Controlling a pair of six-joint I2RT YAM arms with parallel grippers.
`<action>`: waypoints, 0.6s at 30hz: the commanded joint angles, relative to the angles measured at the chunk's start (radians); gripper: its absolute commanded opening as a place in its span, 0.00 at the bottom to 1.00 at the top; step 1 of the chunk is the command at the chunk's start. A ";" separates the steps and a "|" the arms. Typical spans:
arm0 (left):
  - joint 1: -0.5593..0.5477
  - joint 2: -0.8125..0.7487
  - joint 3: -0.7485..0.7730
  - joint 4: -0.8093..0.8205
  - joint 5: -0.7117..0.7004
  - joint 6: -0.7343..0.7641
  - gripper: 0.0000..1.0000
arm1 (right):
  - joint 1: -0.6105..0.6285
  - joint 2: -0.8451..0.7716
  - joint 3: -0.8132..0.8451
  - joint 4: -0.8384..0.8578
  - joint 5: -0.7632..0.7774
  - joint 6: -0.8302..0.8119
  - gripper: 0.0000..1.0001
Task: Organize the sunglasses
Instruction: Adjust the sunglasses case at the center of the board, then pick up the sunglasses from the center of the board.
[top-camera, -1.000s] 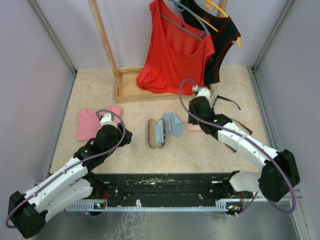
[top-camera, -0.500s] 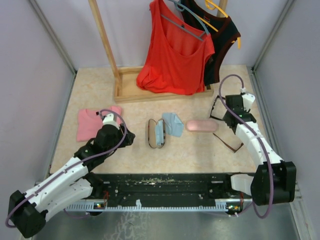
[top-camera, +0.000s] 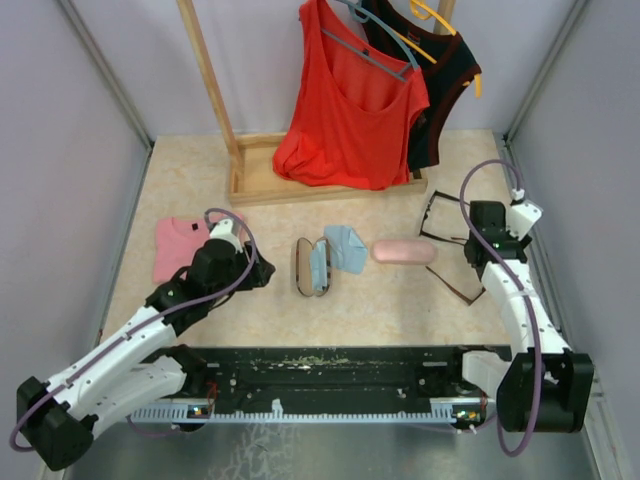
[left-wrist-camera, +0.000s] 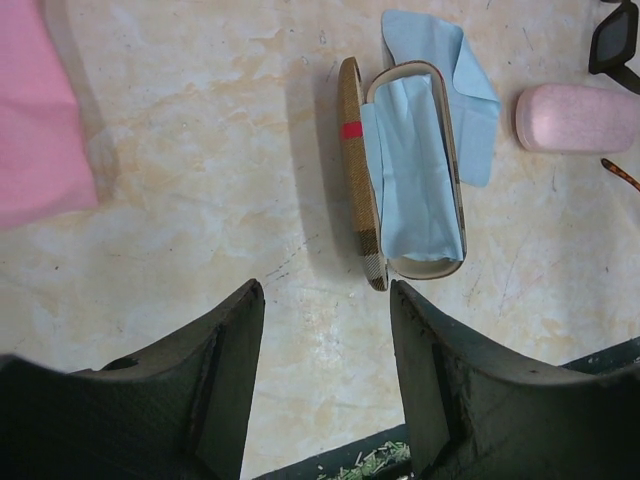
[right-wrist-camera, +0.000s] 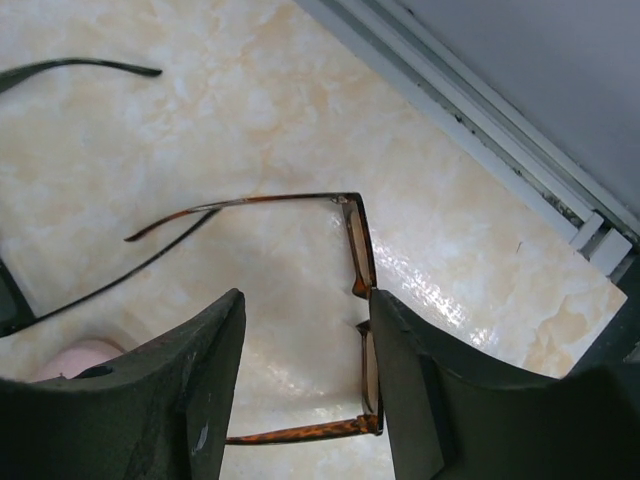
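Beige marbled tabletop (top-camera: 200, 180), purple walls, clothes rack at the back. Step in hand, as I read it: the right gripper (right-wrist-camera: 305, 310) goes for the reddish-brown sunglasses (right-wrist-camera: 360, 250) at the right side of the table, near the wall rail. Its fingers are spread wide with nothing between them. In the right wrist view the sunglasses lie with arms unfolded. The front runs under the gap but hard against the right finger's inner edge, and one thin arm trails off to the left. I'd nudge sideways to centre the front in the gap, go down almost to the surface, and close on the front bar near the bridge, not on a thin arm or a lens. The black-framed sunglasses (top-camera: 437, 212) sit just beyond, apart from the fingers. The left gripper (left-wrist-camera: 325, 295) is spread too and holds nothing, hovering short of the open plaid case (left-wrist-camera: 352, 150), with the pink case (left-wrist-camera: 580, 118) farther right.
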 joint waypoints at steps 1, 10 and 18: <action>0.005 -0.007 0.049 -0.060 0.000 0.009 0.59 | -0.034 -0.003 -0.024 0.067 -0.098 -0.028 0.53; 0.005 -0.043 0.057 -0.077 -0.035 -0.029 0.59 | -0.051 0.167 0.086 0.068 -0.456 -0.223 0.51; 0.005 -0.062 0.040 -0.086 -0.048 -0.033 0.60 | 0.002 0.118 0.111 -0.085 -0.720 -0.270 0.51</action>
